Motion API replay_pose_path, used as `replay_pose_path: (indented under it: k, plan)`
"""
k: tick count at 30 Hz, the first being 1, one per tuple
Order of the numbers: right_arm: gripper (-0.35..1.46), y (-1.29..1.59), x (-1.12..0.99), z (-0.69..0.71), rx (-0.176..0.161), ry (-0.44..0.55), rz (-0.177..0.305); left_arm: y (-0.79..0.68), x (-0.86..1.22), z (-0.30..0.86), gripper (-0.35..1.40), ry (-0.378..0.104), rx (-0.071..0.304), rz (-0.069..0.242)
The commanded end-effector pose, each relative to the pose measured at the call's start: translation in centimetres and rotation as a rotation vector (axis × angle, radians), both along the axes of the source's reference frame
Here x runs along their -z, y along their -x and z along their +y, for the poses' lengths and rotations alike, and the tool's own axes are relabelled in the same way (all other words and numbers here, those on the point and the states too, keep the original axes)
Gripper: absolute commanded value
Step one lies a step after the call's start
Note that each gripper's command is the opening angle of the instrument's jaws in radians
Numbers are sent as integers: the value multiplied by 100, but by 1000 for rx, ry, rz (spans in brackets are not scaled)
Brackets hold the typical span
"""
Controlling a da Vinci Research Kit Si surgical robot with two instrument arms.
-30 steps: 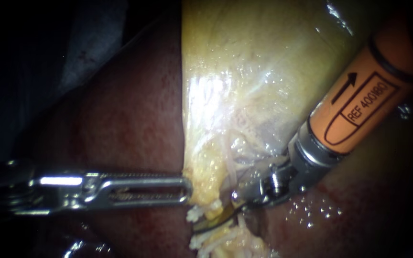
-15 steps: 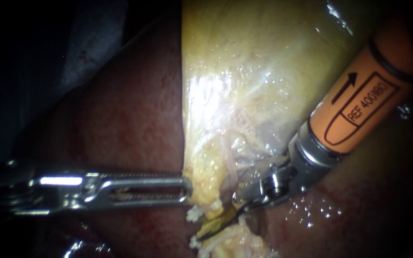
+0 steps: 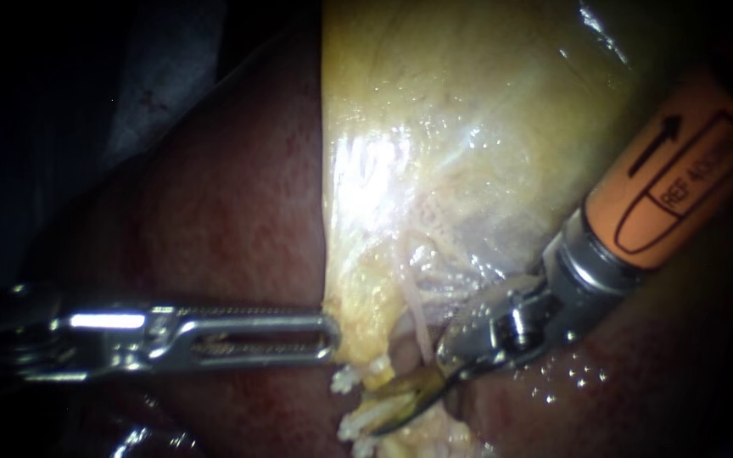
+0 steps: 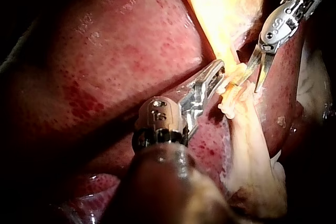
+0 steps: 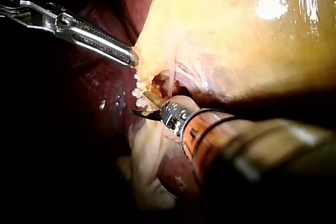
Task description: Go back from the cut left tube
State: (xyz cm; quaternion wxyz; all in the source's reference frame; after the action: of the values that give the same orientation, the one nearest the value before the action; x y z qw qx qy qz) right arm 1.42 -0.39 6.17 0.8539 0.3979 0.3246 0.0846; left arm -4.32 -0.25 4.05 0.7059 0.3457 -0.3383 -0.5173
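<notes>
The dark red, mottled liver (image 3: pixel 231 212) fills most of the endoscope view, and its left side fades into blackness. Over it hangs the glistening yellow sac of the gallbladder (image 3: pixel 451 110), cut off at the top edge.

My right instrument (image 3: pixel 400 403), a steel wrist with thin curved blades, comes in from the upper right. Its orange sleeve (image 3: pixel 680 191) is cut off by the picture's edge. In the endoscope view the stained blades are hard to tell from the tissue. The left wrist view (image 4: pixel 253 81) shows them spread, with a gap between them and nothing held.

My left instrument (image 3: pixel 332 337), with long slotted silver jaws, lies level. Its shaft is lost in the dark at the left. The jaws are pinched on the gallbladder's lower edge, and the far jaw is hidden behind the near one.

The cut tube (image 3: pixel 348 379) shows as frayed whitish ends just under that pinched edge. The blades lie between the upper and lower ends. A thin pale strand (image 3: pixel 417 322) runs down just beside them.

Since a second ago, my right instrument has drawn back up and to the right against the tissue, and its wrist now sits farther from the gallbladder's lower edge. My left instrument has not shifted.
</notes>
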Motion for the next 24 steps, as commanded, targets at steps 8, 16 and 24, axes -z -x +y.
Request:
replay_pose_path:
  k: [8, 16, 24]
  plan:
    - [54, 38, 23, 28, -60, 37, 7, 0, 0, 0, -35, 0, 0, 0]
    - [54, 80, 54, 78, -115, 94, 20, 0, 0, 0, -35, 0, 0, 0]
    - [54, 117, 85, 123, -187, 138, 47, 0, 0, 0, -35, 0, 0, 0]
